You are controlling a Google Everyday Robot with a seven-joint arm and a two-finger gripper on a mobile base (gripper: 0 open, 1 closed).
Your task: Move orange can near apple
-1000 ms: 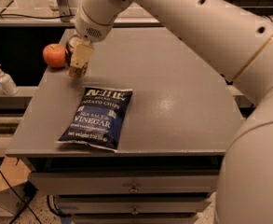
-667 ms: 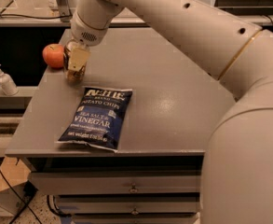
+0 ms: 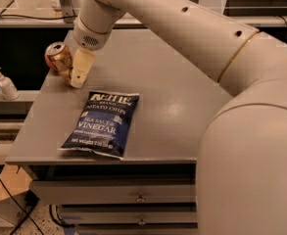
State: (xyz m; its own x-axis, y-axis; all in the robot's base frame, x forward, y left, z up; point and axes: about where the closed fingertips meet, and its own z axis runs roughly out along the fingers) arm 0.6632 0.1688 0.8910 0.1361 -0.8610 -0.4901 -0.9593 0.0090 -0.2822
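The orange can [image 3: 59, 61] is tilted, its silver top facing up and left, at the far left of the grey table [image 3: 182, 106]. My gripper [image 3: 70, 77] is open at the can; one cream finger [image 3: 82, 67] shows along the can's right side and the other is hidden behind it. The apple [image 3: 46, 62] is almost wholly hidden behind the can. Only a thin red edge of it shows at the can's left side, right against the can.
A blue bag of salt and vinegar chips [image 3: 103, 124] lies flat on the table in front of the can. A white pump bottle [image 3: 5, 84] stands on a lower shelf to the left. The table's left edge runs just beyond the can. My large arm spans the right side.
The gripper has opened and the can has tilted from upright. The can now covers the apple, which was in plain view before.
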